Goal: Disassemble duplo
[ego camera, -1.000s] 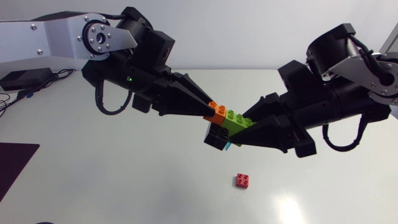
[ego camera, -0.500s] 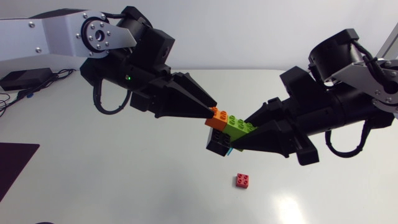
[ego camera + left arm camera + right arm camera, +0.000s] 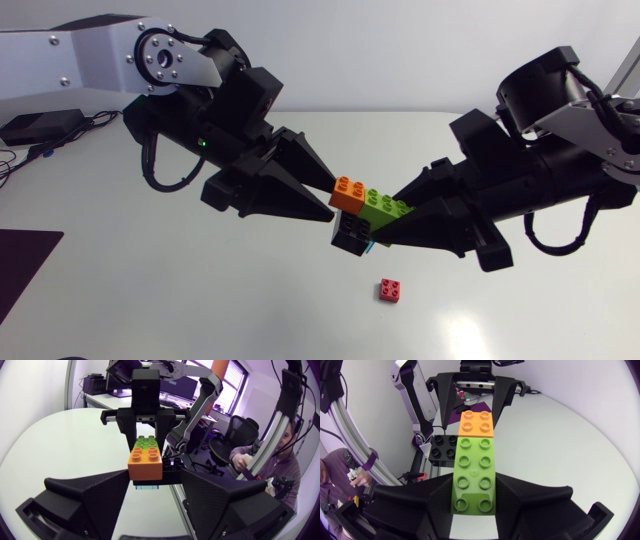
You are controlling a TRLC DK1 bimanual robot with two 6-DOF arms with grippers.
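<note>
A duplo stack hangs above the table's middle: an orange brick (image 3: 349,192) and a green brick (image 3: 383,205) on top, a black brick (image 3: 352,232) and a light-blue piece (image 3: 368,243) below. My right gripper (image 3: 388,218) is shut on the green brick (image 3: 472,475), with the orange brick (image 3: 477,422) and black brick (image 3: 442,449) ahead of its fingers. My left gripper (image 3: 333,197) stands open, its fingers spread on either side of the orange brick (image 3: 145,460). A small red brick (image 3: 390,290) lies loose on the table below the stack.
A black device with cables (image 3: 40,125) lies at the table's far left. A dark mat (image 3: 20,265) sits at the left edge. The white table (image 3: 200,290) spreads out in front of both arms.
My left gripper has spread its fingers and let go of the orange brick, drawing back slightly to the left. The right gripper has tightened on the stack and keeps holding it.
</note>
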